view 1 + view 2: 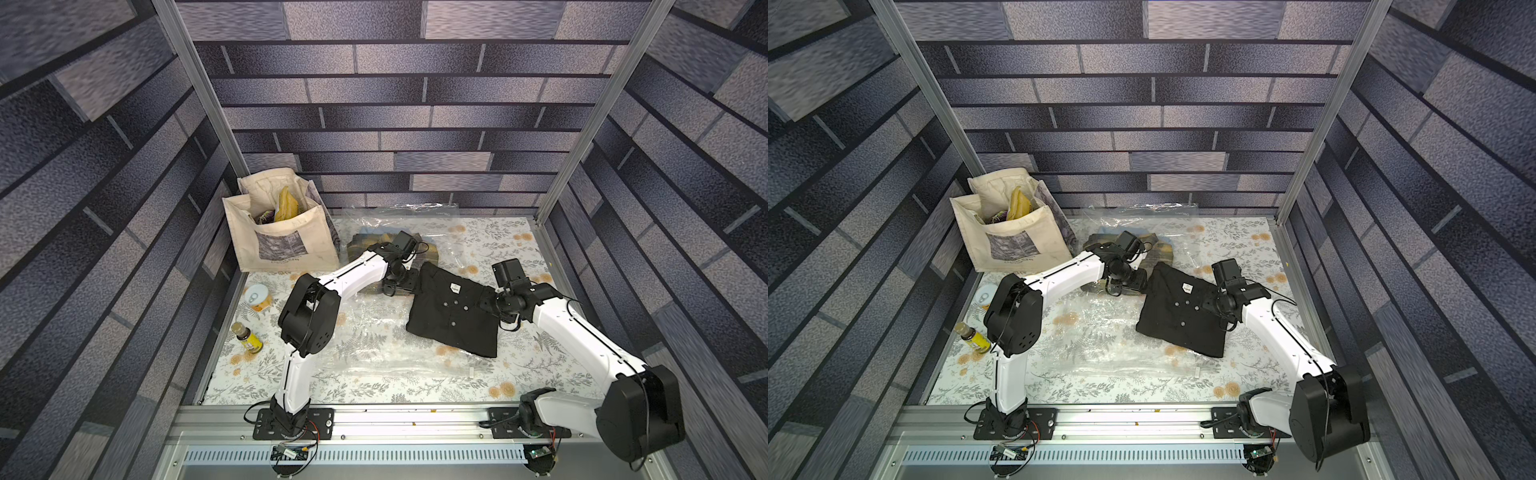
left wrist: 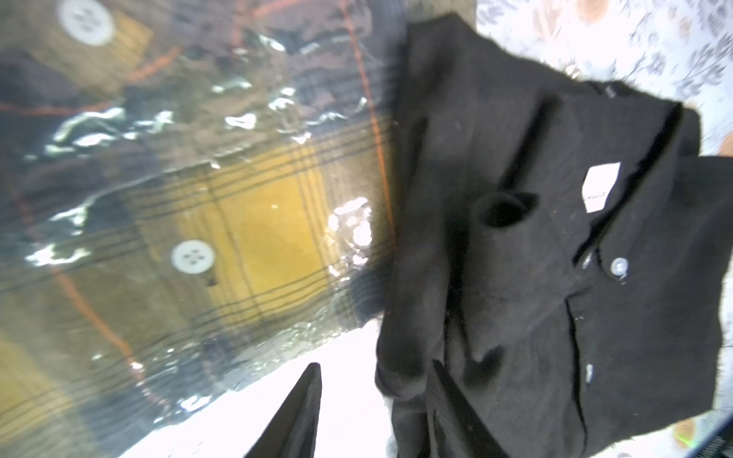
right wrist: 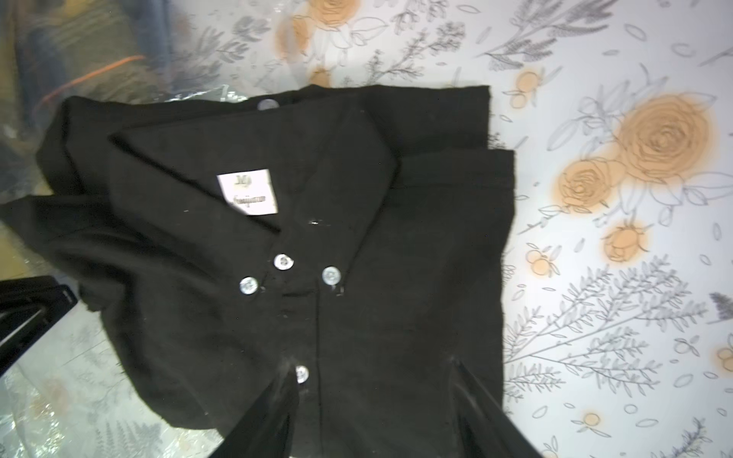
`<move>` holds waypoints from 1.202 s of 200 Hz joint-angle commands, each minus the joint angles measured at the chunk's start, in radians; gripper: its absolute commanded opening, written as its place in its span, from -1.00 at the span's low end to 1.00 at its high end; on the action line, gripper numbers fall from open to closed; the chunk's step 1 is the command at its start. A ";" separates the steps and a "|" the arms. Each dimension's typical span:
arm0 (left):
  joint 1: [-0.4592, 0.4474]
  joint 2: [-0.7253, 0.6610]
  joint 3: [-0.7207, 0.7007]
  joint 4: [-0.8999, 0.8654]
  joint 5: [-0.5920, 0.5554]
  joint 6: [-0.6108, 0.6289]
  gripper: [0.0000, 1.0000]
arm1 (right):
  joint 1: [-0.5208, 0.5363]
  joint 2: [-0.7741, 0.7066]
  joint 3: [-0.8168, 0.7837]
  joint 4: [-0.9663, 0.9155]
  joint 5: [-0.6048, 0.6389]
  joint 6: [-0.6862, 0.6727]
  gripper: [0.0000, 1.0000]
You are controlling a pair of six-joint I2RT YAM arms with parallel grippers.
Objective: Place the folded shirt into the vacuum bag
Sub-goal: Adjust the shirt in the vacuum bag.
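Top views: black shirt (image 1: 453, 320) overlapping vacuum bag (image 1: 374, 345) holding plaid shirt (image 1: 365, 244); both jaws apart.

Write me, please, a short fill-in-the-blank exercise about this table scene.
The folded shirt with the collar label is ___ in colour.
The cream tote bag stands on the robot's ___ side.
The vacuum bag is made of clear, crinkly ___.
Missing words: black; left; plastic.
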 commanded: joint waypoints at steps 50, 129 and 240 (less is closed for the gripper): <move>0.021 0.005 -0.039 0.130 0.129 -0.053 -0.25 | 0.210 0.424 0.428 0.074 0.018 0.108 0.19; 0.037 -0.006 -0.119 0.214 0.150 -0.080 -0.43 | 0.214 0.645 0.587 0.034 0.014 0.096 -0.20; -0.001 0.030 -0.113 0.236 0.185 -0.095 -0.50 | 0.211 0.530 0.486 0.082 -0.014 0.022 -0.77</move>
